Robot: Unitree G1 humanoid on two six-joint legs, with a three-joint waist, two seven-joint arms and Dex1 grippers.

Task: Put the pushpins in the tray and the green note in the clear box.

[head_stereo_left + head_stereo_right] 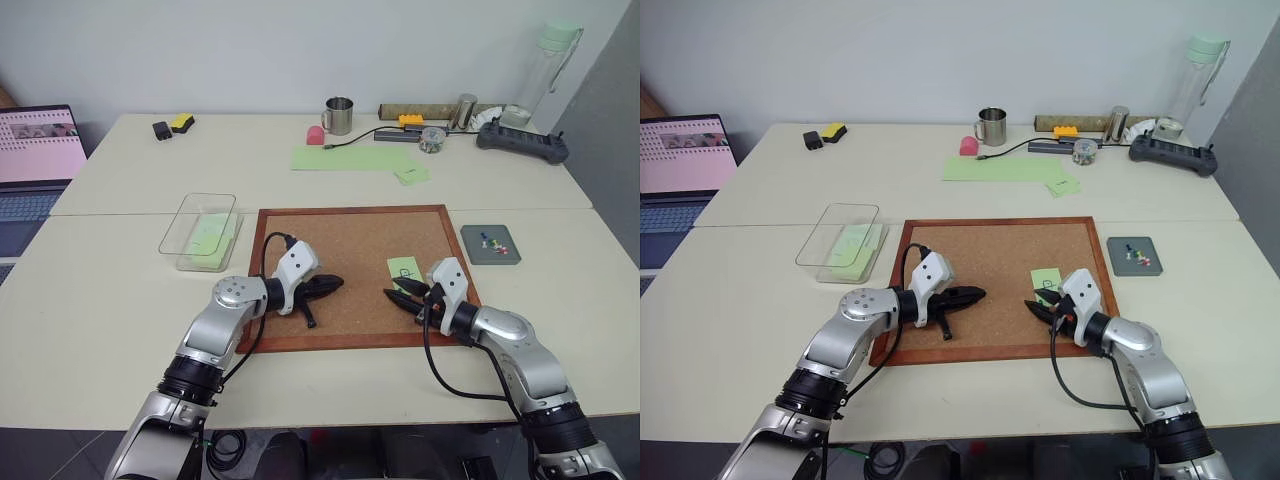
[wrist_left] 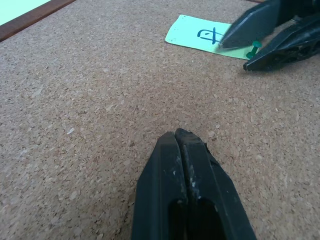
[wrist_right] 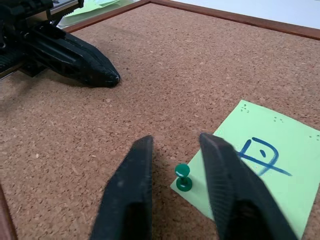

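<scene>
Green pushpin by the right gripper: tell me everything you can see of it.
The green pushpin is tiny, with a glossy plastic spool-shaped head. It stands stuck through the near corner of the green note, pinning it to the corkboard; its metal point is hidden. It sits between the right gripper's two black fingers, which are apart on either side of it, with a gap visible on each side. Nothing else is near it.

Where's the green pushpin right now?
The green pushpin is stuck in a corner of the green note on the cork board's right side, between the open right pincer's fingers.
</scene>
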